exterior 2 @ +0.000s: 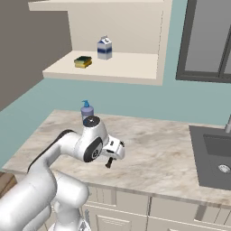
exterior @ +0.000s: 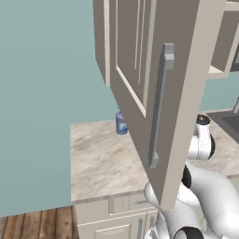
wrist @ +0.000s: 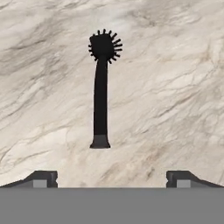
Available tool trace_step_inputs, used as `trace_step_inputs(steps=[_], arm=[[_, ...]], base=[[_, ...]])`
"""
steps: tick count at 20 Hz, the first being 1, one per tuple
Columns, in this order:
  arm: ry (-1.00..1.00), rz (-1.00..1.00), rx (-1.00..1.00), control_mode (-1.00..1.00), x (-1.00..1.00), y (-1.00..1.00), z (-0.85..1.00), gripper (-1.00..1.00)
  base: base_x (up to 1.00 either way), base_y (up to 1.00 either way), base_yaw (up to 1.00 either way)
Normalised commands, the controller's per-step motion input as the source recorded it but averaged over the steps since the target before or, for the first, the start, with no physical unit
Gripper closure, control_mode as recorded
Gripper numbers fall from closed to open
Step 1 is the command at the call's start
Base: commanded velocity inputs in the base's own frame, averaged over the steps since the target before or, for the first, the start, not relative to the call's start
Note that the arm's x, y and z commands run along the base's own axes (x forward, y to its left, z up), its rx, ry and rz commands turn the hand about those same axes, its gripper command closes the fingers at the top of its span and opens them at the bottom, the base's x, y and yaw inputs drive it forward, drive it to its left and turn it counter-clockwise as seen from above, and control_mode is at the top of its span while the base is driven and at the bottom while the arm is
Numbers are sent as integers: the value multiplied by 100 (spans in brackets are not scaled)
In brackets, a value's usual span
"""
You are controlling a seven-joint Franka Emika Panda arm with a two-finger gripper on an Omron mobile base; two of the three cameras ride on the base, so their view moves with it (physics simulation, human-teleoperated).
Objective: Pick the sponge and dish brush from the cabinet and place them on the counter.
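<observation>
Hand (wrist: 112, 178) open above dish brush (wrist: 101, 89) lying on counter (wrist: 175, 87).

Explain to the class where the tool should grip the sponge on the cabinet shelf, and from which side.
Grip the sponge across its short sides, coming in level from the cabinet's open front. It lies flat near the shelf's front edge, with the milk carton standing apart behind it, so the front looks unobstructed.
</observation>
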Motion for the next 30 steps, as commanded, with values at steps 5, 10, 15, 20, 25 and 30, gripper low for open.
trace_step_inputs(steps=[5, 10, 15, 20, 25, 30], arm=[[-6, 0, -1, -100, -15, 10, 85, -100], [-12, 0, 0, -100, -41, 10, 80, -100], [-14, 0, 0, -100, -51, 1, 58, -100], [-12, 0, 0, -100, -52, 3, 66, -100], [-8, 1, 0, -100, -51, 9, 58, -100], [-6, 3, -2, -100, -37, 17, 58, -100]], base=[[0, 0, 0], [0, 0, 0], [0, 0, 0], [0, 0, 0], [0, 0, 0], [0, 0, 0]])
